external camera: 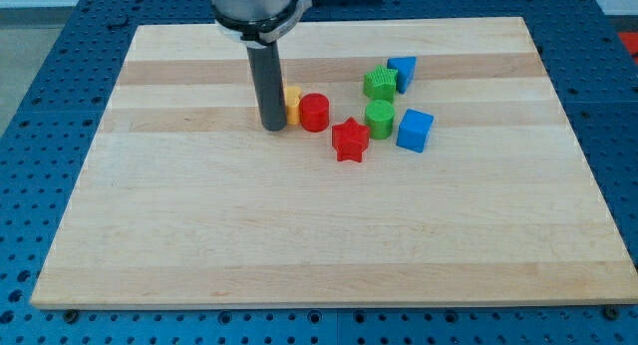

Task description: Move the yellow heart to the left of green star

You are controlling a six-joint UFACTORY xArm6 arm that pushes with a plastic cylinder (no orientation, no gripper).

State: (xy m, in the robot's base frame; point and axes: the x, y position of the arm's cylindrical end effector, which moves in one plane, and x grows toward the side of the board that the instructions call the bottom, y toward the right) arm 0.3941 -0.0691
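The yellow heart (292, 103) lies in the upper middle of the wooden board (199, 235), mostly hidden behind the dark rod. My tip (272, 127) rests on the board against the heart's left side. A red cylinder (315, 113) touches the heart on its right. The green star (380, 83) lies farther right and slightly higher, about 90 pixels from the heart.
A red star (350, 140) lies below and right of the red cylinder. A second green block (379, 118), roundish, sits just under the green star. A blue block (403, 72) touches the green star's right side. A blue cube (415, 130) lies at the lower right of the cluster.
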